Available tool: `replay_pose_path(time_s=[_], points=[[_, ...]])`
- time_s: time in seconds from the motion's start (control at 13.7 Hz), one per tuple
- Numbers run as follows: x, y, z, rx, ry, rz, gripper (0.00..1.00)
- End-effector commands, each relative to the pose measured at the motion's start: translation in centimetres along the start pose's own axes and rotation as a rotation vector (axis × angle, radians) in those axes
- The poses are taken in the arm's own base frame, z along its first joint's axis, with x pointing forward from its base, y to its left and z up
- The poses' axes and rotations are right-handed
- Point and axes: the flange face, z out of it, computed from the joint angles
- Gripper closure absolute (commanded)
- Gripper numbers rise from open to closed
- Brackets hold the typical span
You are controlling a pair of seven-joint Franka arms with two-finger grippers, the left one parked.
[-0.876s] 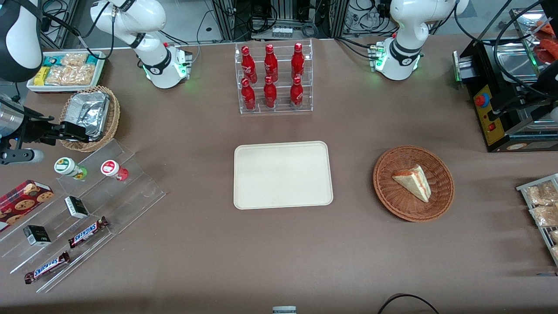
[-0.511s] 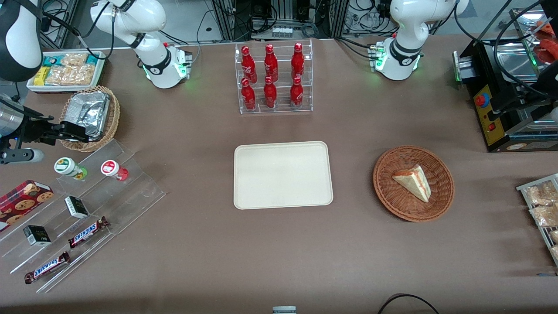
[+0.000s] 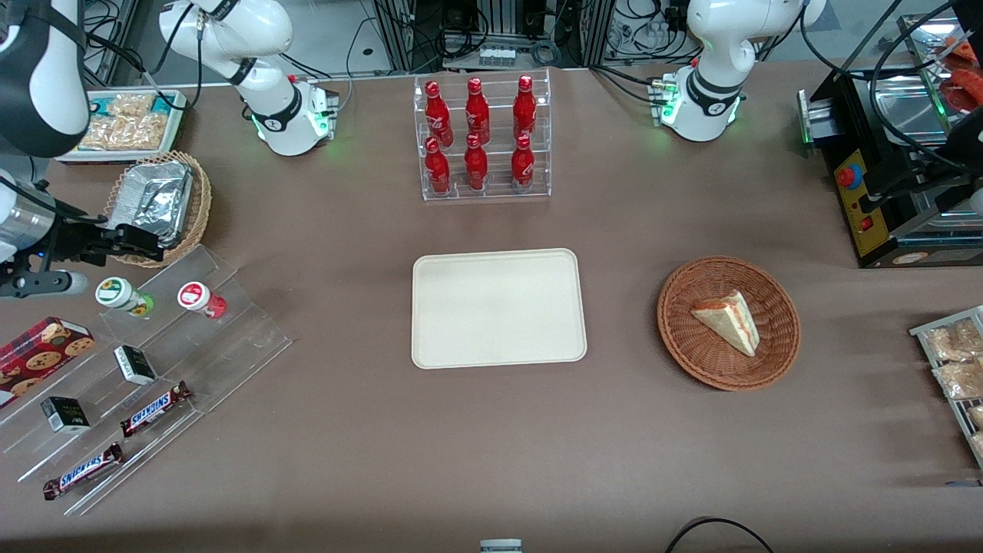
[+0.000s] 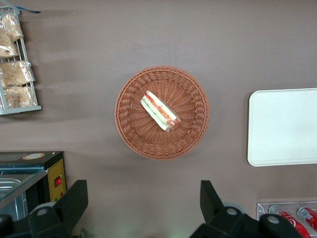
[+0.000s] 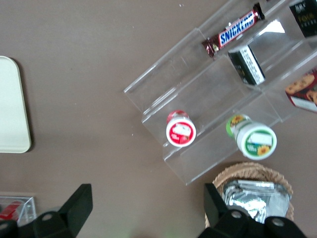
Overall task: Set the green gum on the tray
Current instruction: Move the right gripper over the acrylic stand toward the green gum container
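The green gum (image 3: 119, 294), a small green bottle with a white lid, stands on the top step of a clear acrylic stand (image 3: 230, 338) toward the working arm's end of the table. It also shows in the right wrist view (image 5: 255, 140). A red-bodied gum bottle (image 3: 198, 298) stands beside it. My gripper (image 3: 144, 243) is open and empty. It hovers above the table a little farther from the front camera than the green gum, at the edge of a foil-filled wicker basket. It also shows in the right wrist view (image 5: 146, 198). The cream tray (image 3: 498, 307) lies bare at the table's middle.
The foil-filled wicker basket (image 3: 163, 206) sits close to my gripper. The stand's lower steps hold Snickers bars (image 3: 153, 408) and small black boxes (image 3: 134, 364). A cookie box (image 3: 38, 351), a rack of red bottles (image 3: 480, 138) and a sandwich basket (image 3: 728, 322) are also here.
My gripper has shifted slightly nearer to the front camera, toward the green gum. The gum bottles and the tray have not moved.
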Motion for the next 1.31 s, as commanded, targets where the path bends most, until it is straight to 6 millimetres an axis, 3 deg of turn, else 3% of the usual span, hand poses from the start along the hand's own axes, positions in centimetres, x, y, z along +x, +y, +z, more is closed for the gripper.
replay_pose_path(time_s=[0.0, 0.22, 0.58, 1.24], points=[[-1.3, 0.1, 1.5, -0.018, 0.035, -0.144, 0.0], [-1.7, 1.3, 2.8, -0.023, 0.043, -0.326, 0.0], [-2.4, 5.7, 4.9, -0.048, 0.079, -0.6, 0.0], [-3.7, 11.8, 8.8, -0.102, 0.135, -0.717, 0.0]])
